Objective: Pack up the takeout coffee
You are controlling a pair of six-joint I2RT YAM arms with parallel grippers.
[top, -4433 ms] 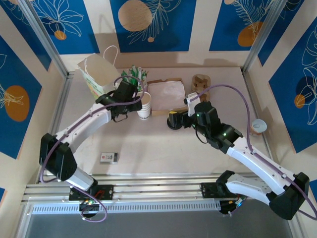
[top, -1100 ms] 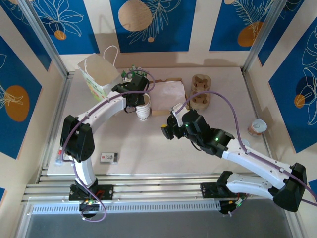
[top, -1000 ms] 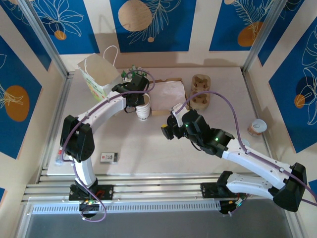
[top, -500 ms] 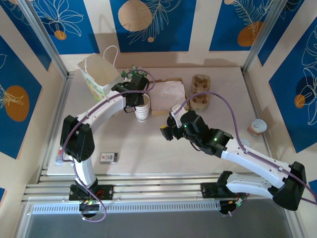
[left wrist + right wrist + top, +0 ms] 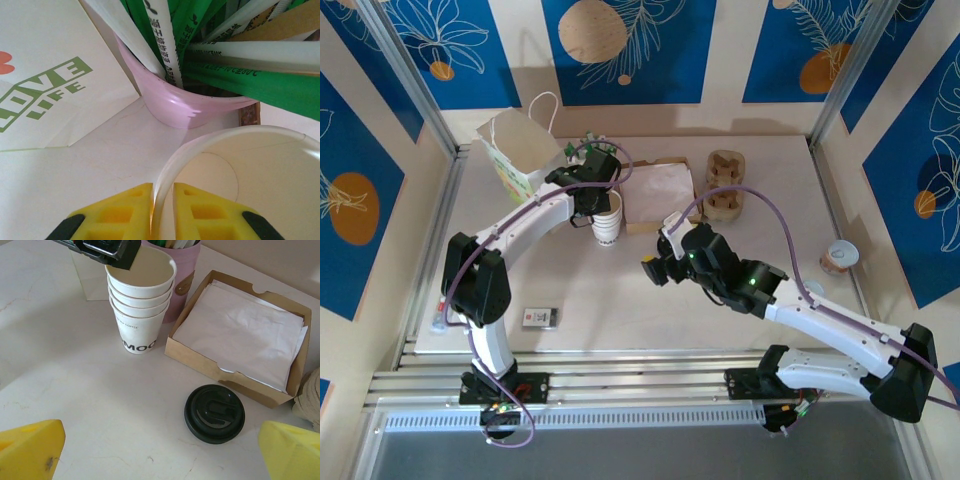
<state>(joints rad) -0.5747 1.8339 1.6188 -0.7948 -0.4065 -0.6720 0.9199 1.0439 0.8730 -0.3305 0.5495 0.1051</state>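
Right wrist, four cups [image 5: 140, 315], one lid [image 5: 214, 413], left tool [image 5: 129, 261] straddling top cup's rim, right tool [image 5: 160, 452] open

Between the wide-spread fingers of my right gripper [image 5: 160, 455] the table [image 5: 75, 390] lies bare up to the black lid [image 5: 215, 413], which sits flat just before the cardboard box [image 5: 240, 340]. Left of the lid I have an open lane to the stack of cups [image 5: 141, 305]. Behind the stack it is tight: the pink cup [image 5: 185, 105] of sticks stands just beside it, the paper bag [image 5: 45, 75] crowds the left, and my left gripper [image 5: 162, 200] straddles the top rim
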